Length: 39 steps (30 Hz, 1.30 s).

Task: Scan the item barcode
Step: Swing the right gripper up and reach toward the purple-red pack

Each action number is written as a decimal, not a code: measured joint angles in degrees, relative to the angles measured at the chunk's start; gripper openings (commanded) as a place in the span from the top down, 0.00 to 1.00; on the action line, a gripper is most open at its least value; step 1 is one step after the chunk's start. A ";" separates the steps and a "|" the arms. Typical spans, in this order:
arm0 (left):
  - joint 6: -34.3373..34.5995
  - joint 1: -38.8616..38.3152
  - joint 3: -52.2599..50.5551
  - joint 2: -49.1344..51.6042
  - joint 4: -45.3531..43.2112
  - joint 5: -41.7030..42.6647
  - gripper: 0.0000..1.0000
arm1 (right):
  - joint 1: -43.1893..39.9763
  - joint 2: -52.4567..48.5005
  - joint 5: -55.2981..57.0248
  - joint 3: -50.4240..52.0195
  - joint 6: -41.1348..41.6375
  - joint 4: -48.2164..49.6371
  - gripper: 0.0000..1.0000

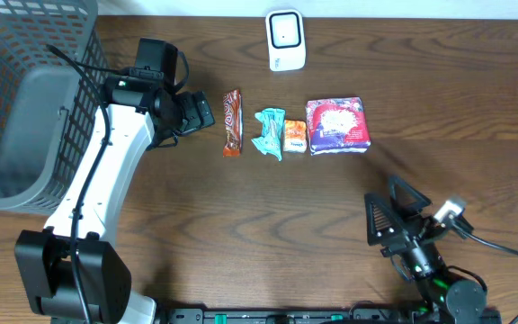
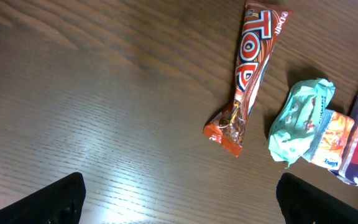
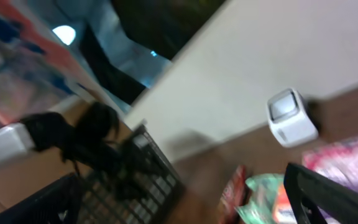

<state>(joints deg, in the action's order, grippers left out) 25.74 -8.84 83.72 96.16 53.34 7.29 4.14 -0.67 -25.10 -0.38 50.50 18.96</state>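
1. I see the chocolate bar (image 1: 232,122) lying flat on the table (image 1: 241,234), the leftmost of a row of four items. Its long axis runs from the far edge toward the arm bases, nearly straight, and the crimped orange end points toward the bases.
2. To its right lie a teal packet (image 1: 270,132), an orange packet (image 1: 295,137) touching it, and a purple package (image 1: 337,125). The white scanner (image 1: 286,40) stands beyond the row, near the far edge.
3. My left arm reaches out from its base beside the grey basket (image 1: 25,99), then bends at the wrist toward the row. The left gripper (image 1: 203,112) sits just beside the bar, not touching it.
4. Its wrist view shows both fingers spread wide with only bare wood between them.
5. My right arm is folded low near its base, well apart from the items. The right gripper (image 1: 389,209) is splayed wide and holds nothing; its own view is blurred.
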 measured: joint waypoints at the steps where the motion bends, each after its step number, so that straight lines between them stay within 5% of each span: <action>1: -0.02 0.00 0.00 0.00 0.02 0.00 0.02 | 0.00 -0.02 0.02 0.00 0.11 0.31 0.00; 13: 0.00 0.00 0.00 0.00 0.02 0.00 0.02 | 0.00 -0.02 0.02 -0.02 0.26 0.37 0.01; 22: 0.00 0.00 0.00 0.00 0.02 0.00 0.02 | 0.00 -4.02 0.02 -4.96 -7.69 -0.50 0.01; 31: 0.00 0.00 0.00 0.00 0.02 0.00 0.02 | 0.00 -19.65 0.02 -18.12 -23.80 -12.66 0.01; 39: 0.00 0.00 0.00 0.00 0.04 -0.02 0.02 | -0.04 -39.45 0.92 -38.80 -36.02 -36.24 0.01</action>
<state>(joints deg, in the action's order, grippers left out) 25.74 -8.84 83.72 96.16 53.39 7.27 4.10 -40.12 -24.18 -39.18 14.48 -17.28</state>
